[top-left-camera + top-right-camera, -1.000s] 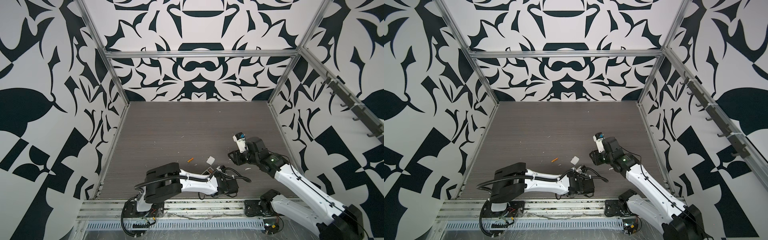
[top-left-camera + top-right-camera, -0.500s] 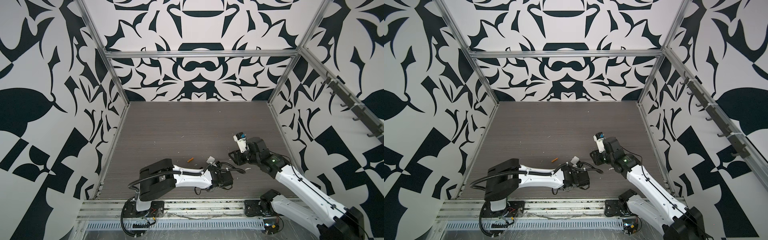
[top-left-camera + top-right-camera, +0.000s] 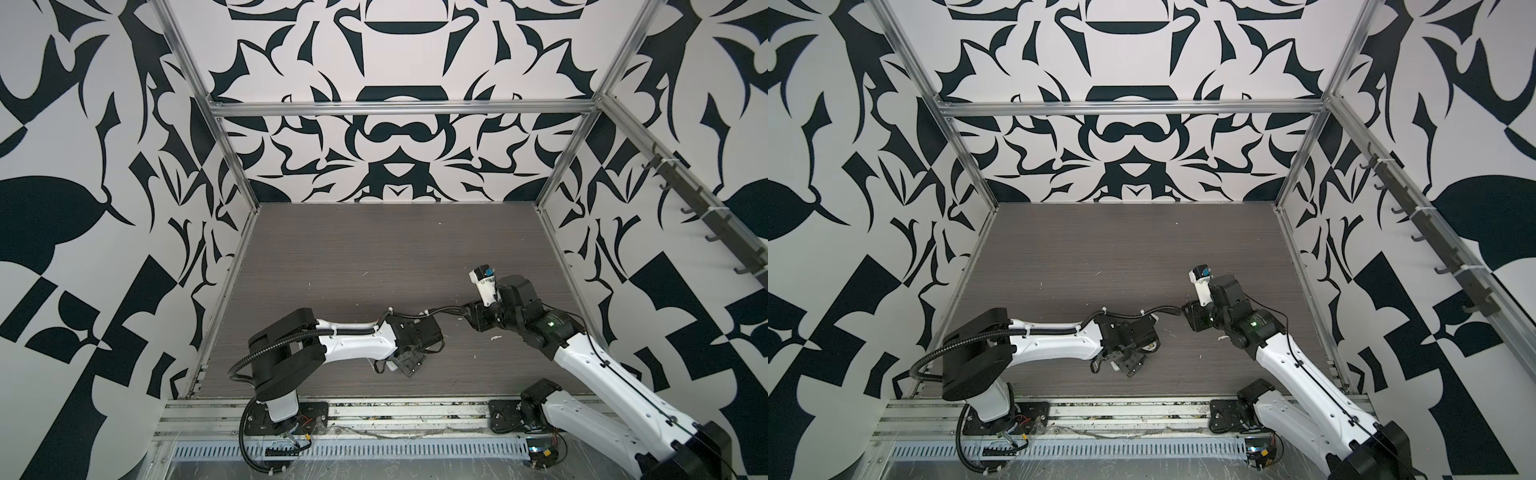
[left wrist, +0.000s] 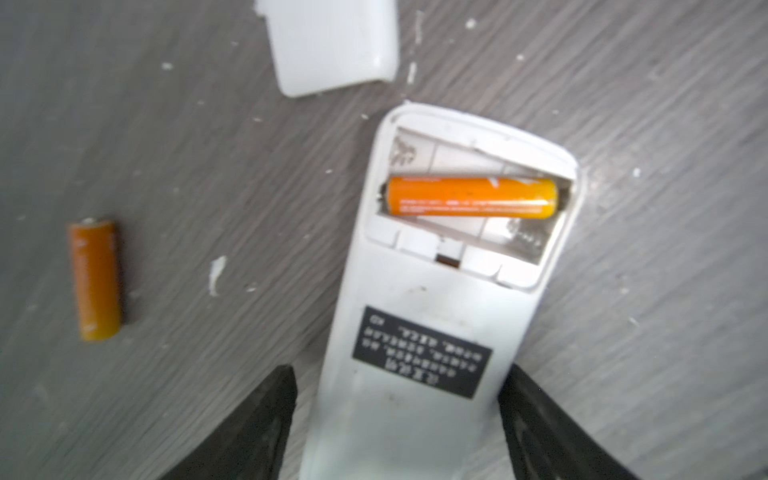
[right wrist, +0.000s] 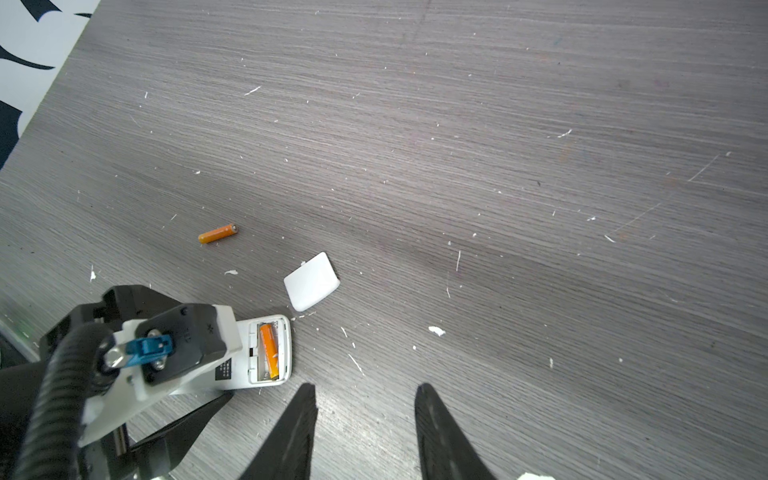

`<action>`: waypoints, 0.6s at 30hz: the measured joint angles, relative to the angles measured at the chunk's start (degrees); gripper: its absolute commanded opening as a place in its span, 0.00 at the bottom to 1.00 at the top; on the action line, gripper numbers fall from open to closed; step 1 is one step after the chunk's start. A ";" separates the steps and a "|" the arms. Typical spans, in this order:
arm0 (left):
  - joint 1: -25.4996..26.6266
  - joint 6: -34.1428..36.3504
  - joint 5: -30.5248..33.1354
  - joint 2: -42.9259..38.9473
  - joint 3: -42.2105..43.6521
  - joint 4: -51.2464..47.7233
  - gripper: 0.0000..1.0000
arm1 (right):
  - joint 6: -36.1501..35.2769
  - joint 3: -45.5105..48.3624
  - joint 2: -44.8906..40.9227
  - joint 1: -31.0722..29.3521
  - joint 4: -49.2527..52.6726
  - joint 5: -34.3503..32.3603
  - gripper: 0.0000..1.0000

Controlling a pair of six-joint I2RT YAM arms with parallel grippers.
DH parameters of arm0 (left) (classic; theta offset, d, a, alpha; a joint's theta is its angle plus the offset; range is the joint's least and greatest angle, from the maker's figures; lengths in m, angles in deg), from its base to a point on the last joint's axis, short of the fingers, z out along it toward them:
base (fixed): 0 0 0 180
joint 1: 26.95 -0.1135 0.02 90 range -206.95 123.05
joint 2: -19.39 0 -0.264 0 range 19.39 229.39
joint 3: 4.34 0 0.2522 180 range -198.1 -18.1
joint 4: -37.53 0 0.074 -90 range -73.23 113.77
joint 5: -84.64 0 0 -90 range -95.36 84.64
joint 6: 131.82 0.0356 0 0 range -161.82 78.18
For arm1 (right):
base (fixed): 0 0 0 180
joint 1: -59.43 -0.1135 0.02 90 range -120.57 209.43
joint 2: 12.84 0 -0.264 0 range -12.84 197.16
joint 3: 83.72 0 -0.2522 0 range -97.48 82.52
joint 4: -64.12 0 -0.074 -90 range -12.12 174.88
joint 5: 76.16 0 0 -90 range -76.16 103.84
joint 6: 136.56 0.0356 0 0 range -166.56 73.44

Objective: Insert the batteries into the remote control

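A grey wood-grain tabletop (image 5: 498,145), flecked with white paint chips, sits inside walls of black-and-white leaf pattern. Counted across the views: one remote control (image 4: 419,332), two batteries, one loose white battery cover (image 5: 311,281), and two arms. The remote lies back-up with its dark label (image 4: 422,357) showing and its battery bay open. One battery (image 4: 471,197) sits slantwise in that bay; the loose battery (image 4: 96,280) lies flat on the table, well apart from the remote, on the side away from the right arm. The cover rests just beyond the remote's open end, close to it but not touching. The left gripper (image 4: 399,428) straddles the label end of the remote with its dark fingers (image 4: 257,432) spread on either side; a gap shows at one finger, and at the other finger contact cannot be told. The right gripper (image 5: 365,436) hovers beside the remote's open end, its fingers (image 5: 440,436) parted with nothing between them. Only the wrist views show the remote, batteries and cover; in both top views the left arm's wrist (image 3: 415,332) hides them, and those views alone show the whole enclosure and the right arm (image 3: 1237,320) reaching in from the far side of the remote.
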 measured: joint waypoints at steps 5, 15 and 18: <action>-1.44 2.99 -4.42 -0.76 1.38 2.36 0.65 | -0.07 0.00 -0.02 0.02 0.46 -0.02 0.43; -2.16 4.92 -6.08 -1.68 2.47 4.17 0.42 | -0.31 -0.09 0.24 0.07 0.70 -0.22 0.42; -2.64 3.48 -7.74 -3.48 4.72 6.71 0.40 | -0.31 -0.11 0.22 0.07 0.63 0.00 0.42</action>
